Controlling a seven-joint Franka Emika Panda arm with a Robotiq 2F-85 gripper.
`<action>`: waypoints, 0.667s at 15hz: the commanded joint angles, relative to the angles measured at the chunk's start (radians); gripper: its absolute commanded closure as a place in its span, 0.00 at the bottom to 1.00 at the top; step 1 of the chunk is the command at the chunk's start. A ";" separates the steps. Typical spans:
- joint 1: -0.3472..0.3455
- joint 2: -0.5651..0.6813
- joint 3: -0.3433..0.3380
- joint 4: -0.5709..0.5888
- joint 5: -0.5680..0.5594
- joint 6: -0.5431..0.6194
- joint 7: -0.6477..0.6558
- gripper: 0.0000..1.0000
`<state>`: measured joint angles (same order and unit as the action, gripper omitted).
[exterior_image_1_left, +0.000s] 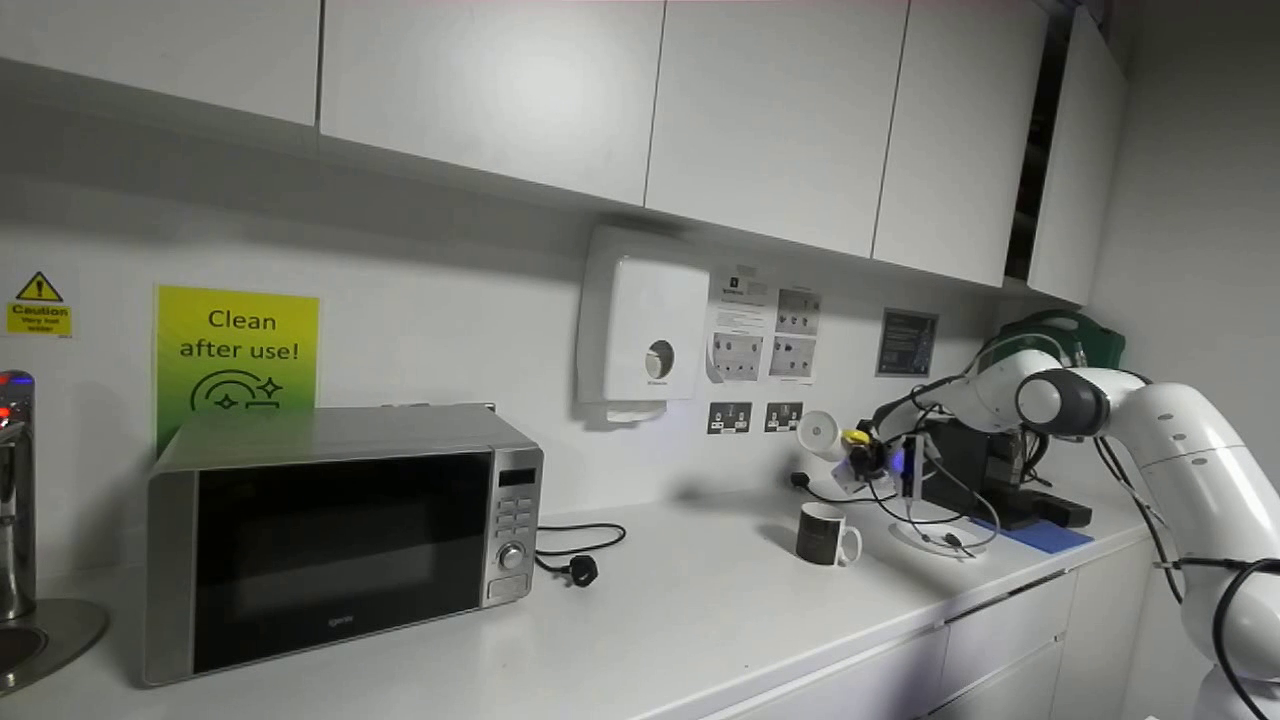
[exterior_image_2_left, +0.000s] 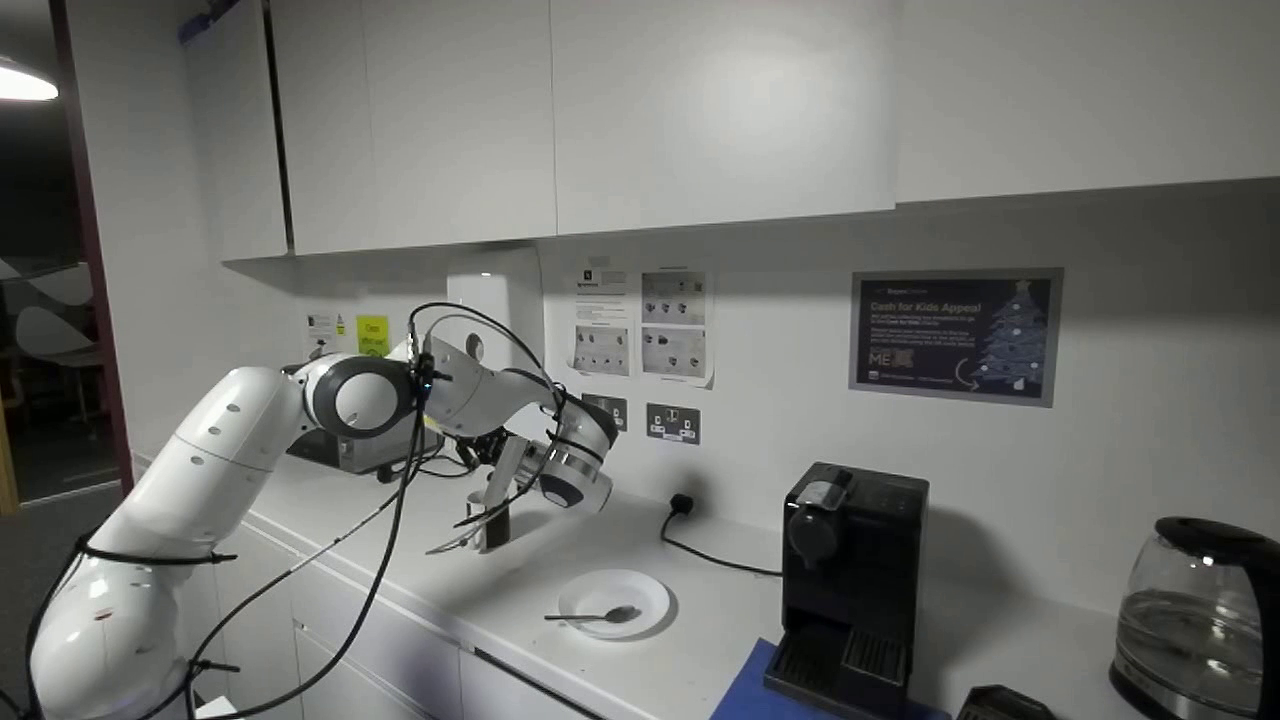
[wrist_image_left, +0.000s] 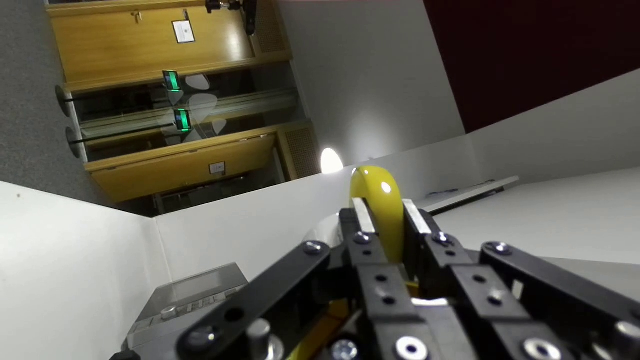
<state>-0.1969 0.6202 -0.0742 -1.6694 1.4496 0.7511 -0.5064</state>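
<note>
Here, the robot's gripper (wrist_image_left: 389, 215) is clamped on the yellow handle (wrist_image_left: 376, 185) of a white mug, (exterior_image_1_left: 820, 435) pinching it between two black, pale-padded fingers. The white mug's body hangs just beside the fingertips, in the air above the white countertop (exterior_image_1_left: 640, 620), tipped over with its round base showing. The handle looks smooth and glossy. Lower down, a black mug (exterior_image_1_left: 820, 535) stands upright.

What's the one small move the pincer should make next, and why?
I'd probably lift the pincer slightly, grip closed, before any sideways move. The wrist view shows it pinching the yellow piece, and in an exterior view a dark mug stands upright on the counter lower down nearby, so extra height would likely help avoid knocking it.
</note>
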 joint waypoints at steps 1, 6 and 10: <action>0.001 -0.018 -0.003 0.032 0.009 -0.032 0.029 0.95; 0.009 -0.047 -0.009 0.037 -0.016 -0.017 0.009 0.95; 0.021 -0.071 -0.015 0.041 -0.052 0.003 -0.007 0.95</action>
<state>-0.1911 0.6051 -0.0750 -1.6227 1.4267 0.7512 -0.5070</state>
